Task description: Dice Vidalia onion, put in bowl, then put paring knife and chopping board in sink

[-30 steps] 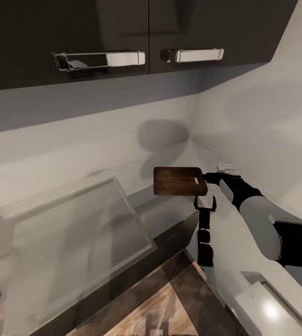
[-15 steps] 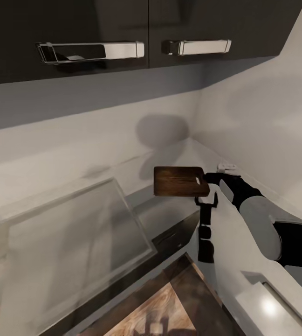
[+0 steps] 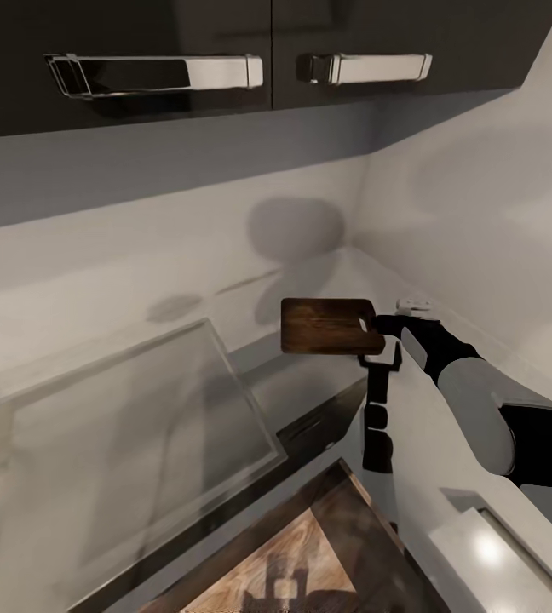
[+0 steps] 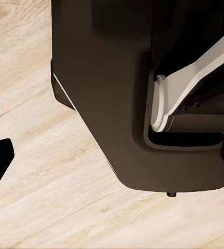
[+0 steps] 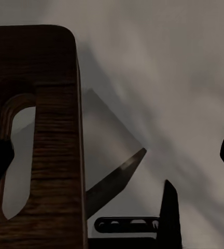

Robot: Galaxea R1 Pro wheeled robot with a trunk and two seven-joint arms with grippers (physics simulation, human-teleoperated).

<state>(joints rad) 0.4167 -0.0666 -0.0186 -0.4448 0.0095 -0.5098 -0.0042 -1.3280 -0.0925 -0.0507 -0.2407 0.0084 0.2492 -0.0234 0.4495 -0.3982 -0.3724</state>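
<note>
Still airborne, chopping board (image 3: 325, 327) in right tool (image 3: 381, 323).

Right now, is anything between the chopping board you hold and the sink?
Nothing visible. The right gripper holds the chopping board in the air by its handle end, and the sink lies open below and toward my left.

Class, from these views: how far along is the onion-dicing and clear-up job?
Done: the dicing, the bowl and the knife cannot be judged from here. In hand: the chopping board is up in the air, level, its handle end at the right gripper; the left gripper is away from it, over the floor beside my base. Left: the board is not yet set down in the sink.
</note>
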